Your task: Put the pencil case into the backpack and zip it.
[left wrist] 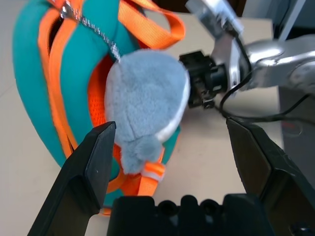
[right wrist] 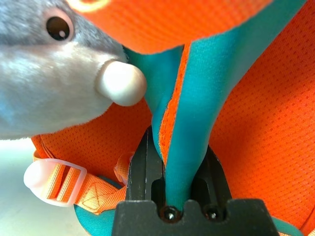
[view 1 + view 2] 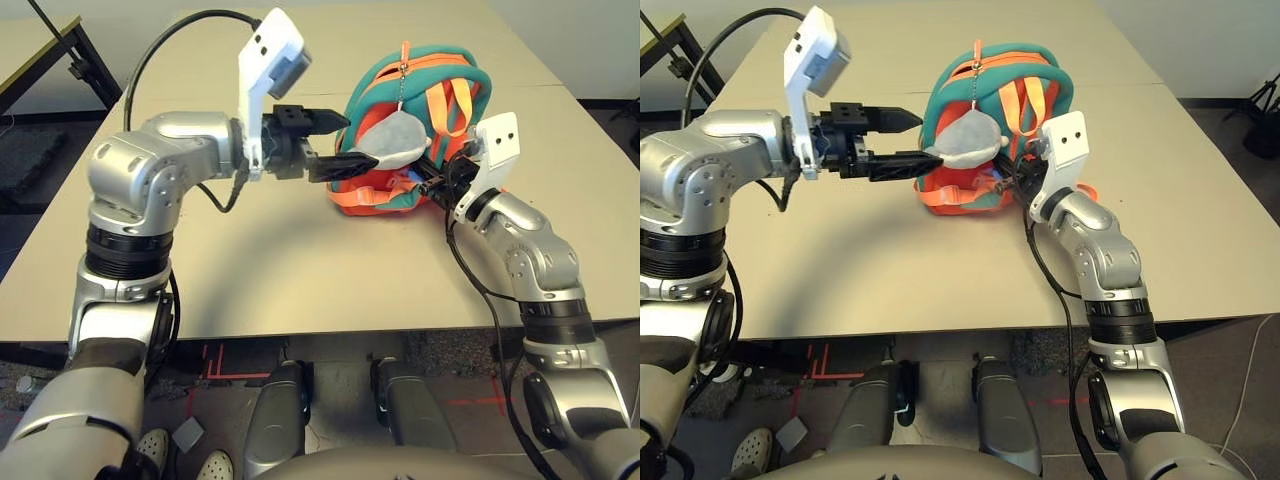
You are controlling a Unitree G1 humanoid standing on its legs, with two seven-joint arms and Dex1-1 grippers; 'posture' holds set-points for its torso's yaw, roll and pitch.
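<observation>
Right gripper pinching backpack trim.

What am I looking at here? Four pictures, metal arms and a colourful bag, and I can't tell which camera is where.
It is a humanoid robot at a table. Two pictures come from cameras in its head, two from cameras on its wrists. An orange and teal backpack lies on the table with a grey plush shark hanging from it. The left gripper is open with the shark just beyond its fingertips, gripping nothing. The right gripper is shut on the backpack's teal trim.
</observation>
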